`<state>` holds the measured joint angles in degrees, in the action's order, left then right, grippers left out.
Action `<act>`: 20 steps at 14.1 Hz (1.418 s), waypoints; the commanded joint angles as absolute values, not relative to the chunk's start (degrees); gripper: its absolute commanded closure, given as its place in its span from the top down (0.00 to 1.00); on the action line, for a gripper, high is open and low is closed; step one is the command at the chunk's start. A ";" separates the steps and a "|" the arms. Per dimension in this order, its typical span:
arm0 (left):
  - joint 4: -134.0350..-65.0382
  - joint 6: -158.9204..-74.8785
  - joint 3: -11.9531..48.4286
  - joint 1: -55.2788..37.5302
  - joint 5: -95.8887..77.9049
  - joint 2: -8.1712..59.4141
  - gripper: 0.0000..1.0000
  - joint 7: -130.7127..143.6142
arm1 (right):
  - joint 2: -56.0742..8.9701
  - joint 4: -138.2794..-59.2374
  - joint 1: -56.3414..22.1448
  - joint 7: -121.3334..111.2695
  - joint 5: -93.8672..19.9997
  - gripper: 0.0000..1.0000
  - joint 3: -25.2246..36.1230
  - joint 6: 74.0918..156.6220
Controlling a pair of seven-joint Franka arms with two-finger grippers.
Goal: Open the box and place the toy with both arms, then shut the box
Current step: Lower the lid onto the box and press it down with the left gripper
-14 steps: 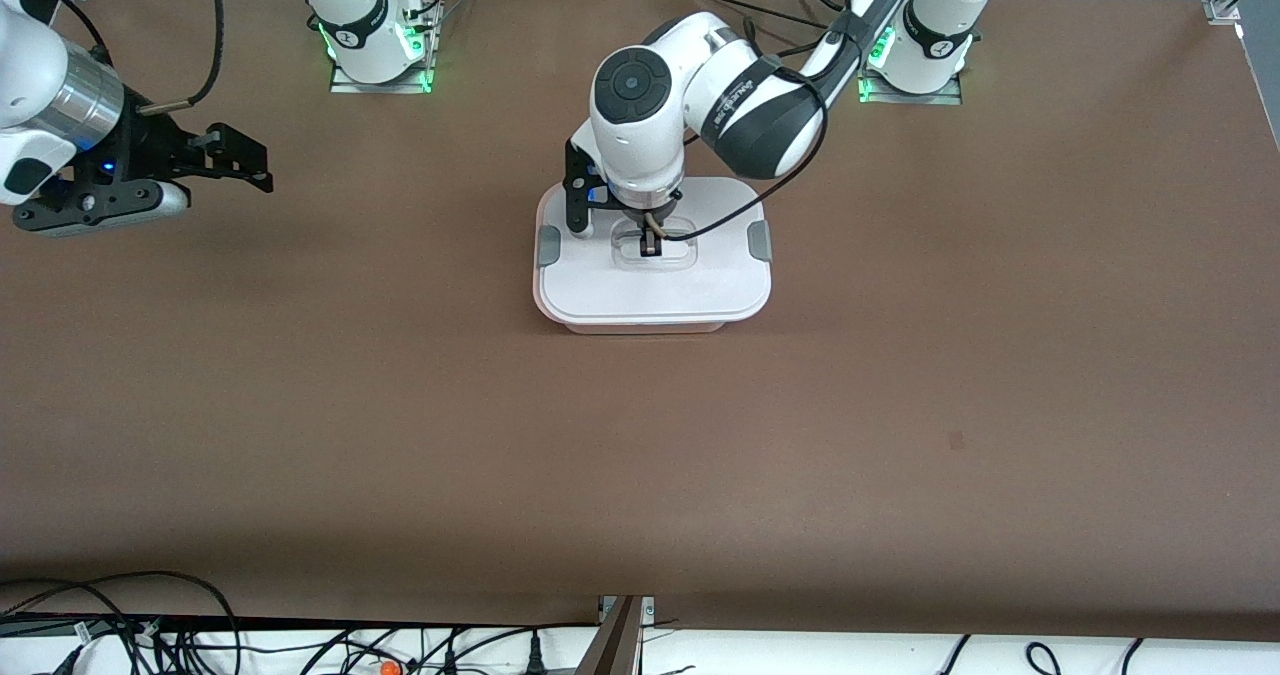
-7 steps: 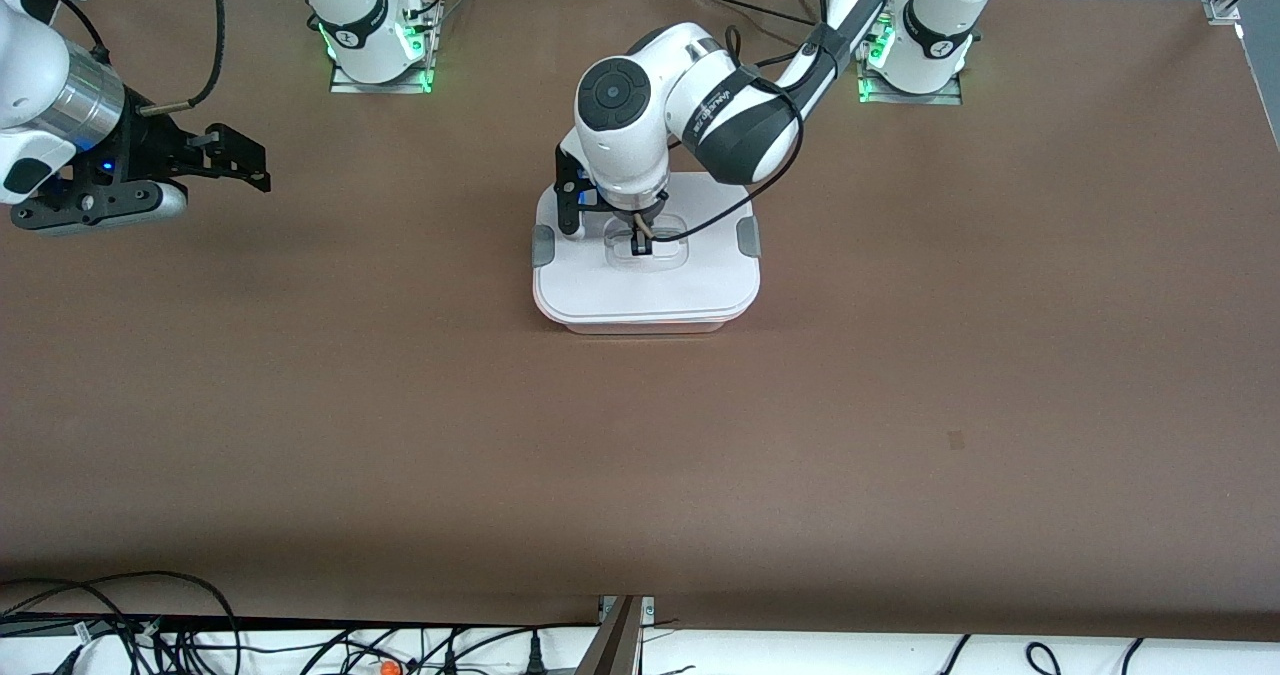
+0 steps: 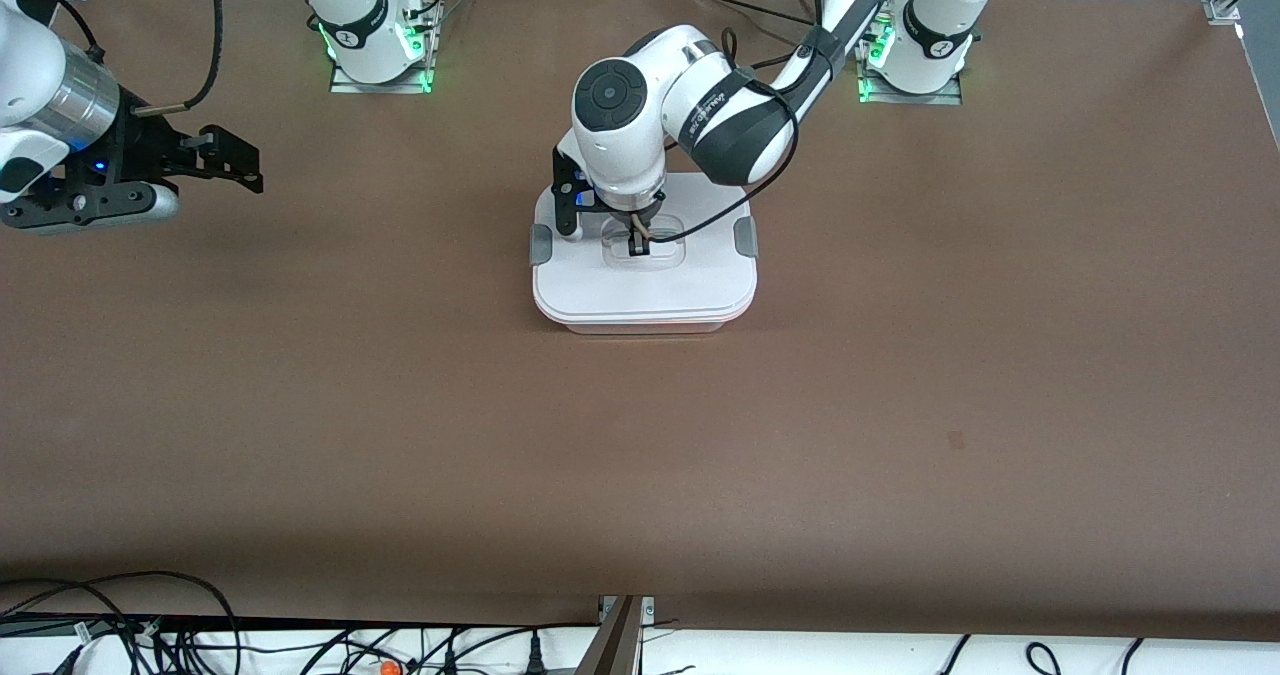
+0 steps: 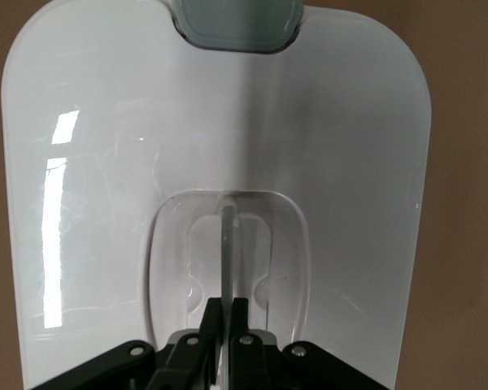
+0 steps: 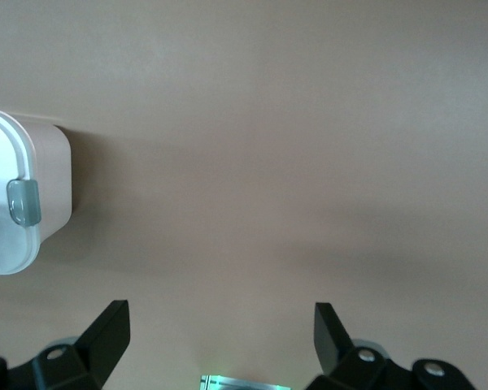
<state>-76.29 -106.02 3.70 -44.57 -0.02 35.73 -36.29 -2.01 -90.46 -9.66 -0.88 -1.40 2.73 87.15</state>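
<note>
Front view: the box (image 3: 643, 273) is seen mid-table, lid on; the left gripper (image 3: 636, 245) is set in its clear handle (image 3: 645, 245).
Left wrist view: jaws are clamped narrow on the handle's rib (image 4: 228, 252).
Right wrist view: the right gripper (image 5: 220, 345) is held wide, waiting over bare table (image 5: 293, 146).

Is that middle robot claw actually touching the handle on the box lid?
Touching. In the left wrist view, the left gripper has its fingers pinched shut on the lid's clear handle, only a narrow gap showing, with the handle's rib in it.
</note>
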 commanded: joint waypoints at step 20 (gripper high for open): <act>-73.39 -107.49 2.29 -44.65 0.35 38.14 0.00 -36.04 | -3.08 -87.45 -8.53 -0.88 -1.05 1.00 1.93 86.40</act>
<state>-75.87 -106.77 2.98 -44.56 -0.02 36.00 -36.29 -2.48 -89.03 -9.23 -0.88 -1.37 2.71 87.15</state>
